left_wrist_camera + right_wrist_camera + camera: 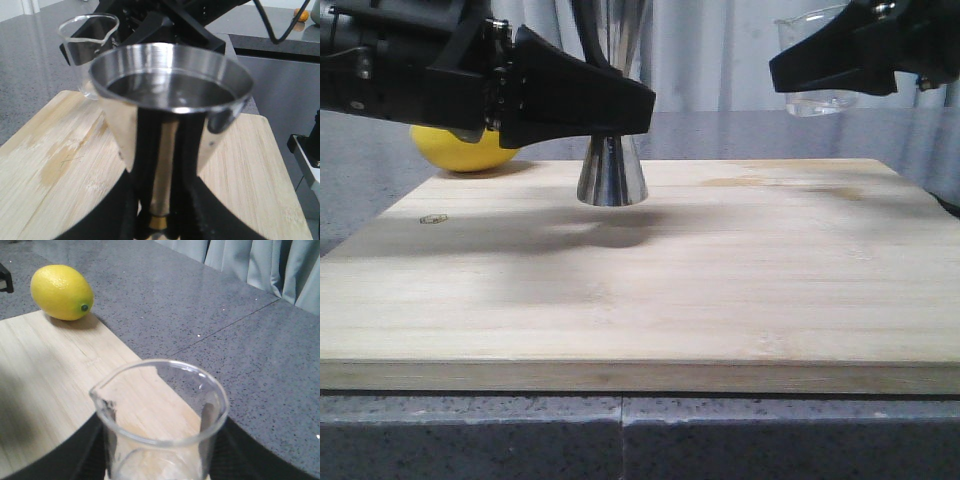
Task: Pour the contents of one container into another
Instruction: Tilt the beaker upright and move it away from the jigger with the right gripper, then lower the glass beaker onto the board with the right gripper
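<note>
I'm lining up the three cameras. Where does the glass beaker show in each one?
Front view: beaker top right, held in the right gripper.
Left wrist view: upper left, behind the steel jigger.
Right wrist view: bottom centre, between the fingers.
Shared landmark: the wooden board.

Left arm reaches in from the left, wrist level, its pincer (625,105) clamped on the jigger's (612,172) narrow waist, black fingers (192,200) on either side of the stem. Jigger is held upright above the board. Right arm comes in from the right, held high, pincer (790,72) gripping the beaker (812,62) up in the air, fingers (207,415) pressed to the glass on both sides.
</note>
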